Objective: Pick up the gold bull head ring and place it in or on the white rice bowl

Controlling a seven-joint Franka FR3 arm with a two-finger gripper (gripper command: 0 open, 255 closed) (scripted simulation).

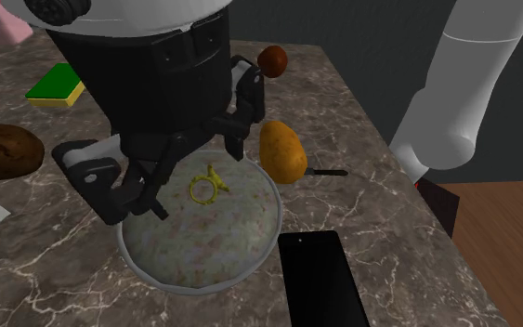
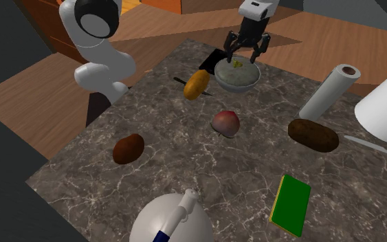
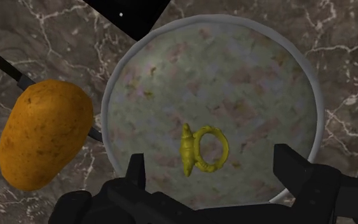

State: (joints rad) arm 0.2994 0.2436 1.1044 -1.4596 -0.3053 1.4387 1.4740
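Note:
The gold bull head ring [image 3: 201, 150] lies loose on the speckled inside of the pale-rimmed rice bowl [image 3: 311, 83], free of both fingers. In the shoulder view the ring [image 1: 205, 186] rests near the bowl's middle, and the bowl [image 1: 259, 240] stands on the marble top. My gripper [image 3: 212, 172] hovers just above the bowl with its fingers wide apart and nothing between them. From the second exterior view the gripper [image 2: 245, 53] hangs over the bowl [image 2: 247, 80] at the far end of the table, the ring [image 2: 237, 64] a small yellow spot inside.
An orange-yellow potato-like thing [image 1: 281, 150] lies beside the bowl, over a thin dark tool [image 1: 329, 173]. A black slab [image 1: 322, 279] lies by the bowl. Elsewhere on the table: a brown potato [image 1: 4, 150], a green-yellow sponge [image 1: 57, 86], a paper roll [image 2: 330, 90].

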